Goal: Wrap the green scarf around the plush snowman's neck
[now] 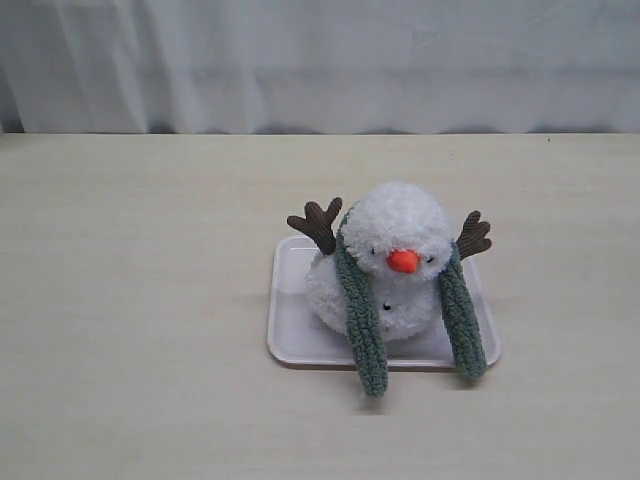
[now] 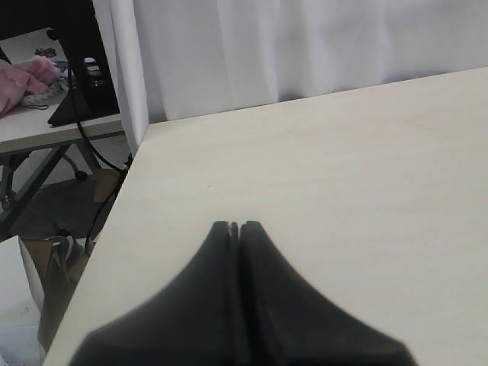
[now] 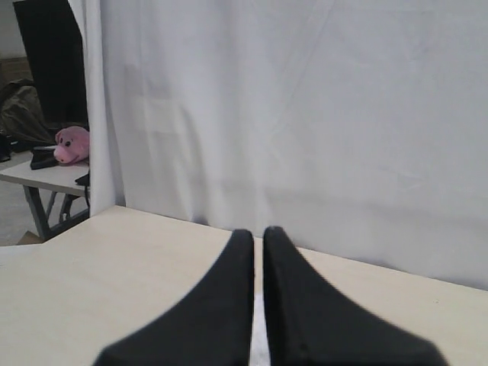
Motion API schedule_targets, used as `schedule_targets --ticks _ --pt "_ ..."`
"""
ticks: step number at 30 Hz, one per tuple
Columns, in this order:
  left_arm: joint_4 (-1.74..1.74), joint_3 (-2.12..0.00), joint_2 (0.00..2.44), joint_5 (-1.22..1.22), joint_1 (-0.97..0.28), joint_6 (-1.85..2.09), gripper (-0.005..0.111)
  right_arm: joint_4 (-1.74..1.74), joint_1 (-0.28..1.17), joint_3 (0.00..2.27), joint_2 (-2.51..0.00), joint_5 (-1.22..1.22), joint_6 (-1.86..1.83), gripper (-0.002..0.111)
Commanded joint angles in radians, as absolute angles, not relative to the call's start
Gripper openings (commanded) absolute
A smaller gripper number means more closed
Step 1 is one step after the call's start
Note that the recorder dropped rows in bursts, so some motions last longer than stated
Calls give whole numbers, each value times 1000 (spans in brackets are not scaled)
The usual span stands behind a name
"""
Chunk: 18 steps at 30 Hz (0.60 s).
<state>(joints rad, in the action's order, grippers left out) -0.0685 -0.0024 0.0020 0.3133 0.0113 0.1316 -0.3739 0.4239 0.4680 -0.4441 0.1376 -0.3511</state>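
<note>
- Centrally on pale table — plush snowman on white tray, green scarf over its neck, ends hanging forward.
- White curtain behind.
- Left gripper, right gripper: fingers together, empty.

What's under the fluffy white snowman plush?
A flat white rectangular tray on the pale table; the fluffy white plush snowman sits on it. The tray's middle is hidden beneath the body. The fuzzy grey-green knit scarf hangs down its front; any tucked underneath can't be seen.
</note>
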Motion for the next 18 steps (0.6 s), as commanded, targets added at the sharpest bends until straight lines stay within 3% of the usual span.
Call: schedule_targets --ticks 1,8,18 --pt "-67 0 0 308 13 125 0 -337 444 454 -423 95 -351 4" --pt "-67 0 0 308 13 125 0 -327 405 309 -230 -136 -325 4" --pt "-67 0 0 308 13 125 0 -188 146 206 0 -149 -164 4"
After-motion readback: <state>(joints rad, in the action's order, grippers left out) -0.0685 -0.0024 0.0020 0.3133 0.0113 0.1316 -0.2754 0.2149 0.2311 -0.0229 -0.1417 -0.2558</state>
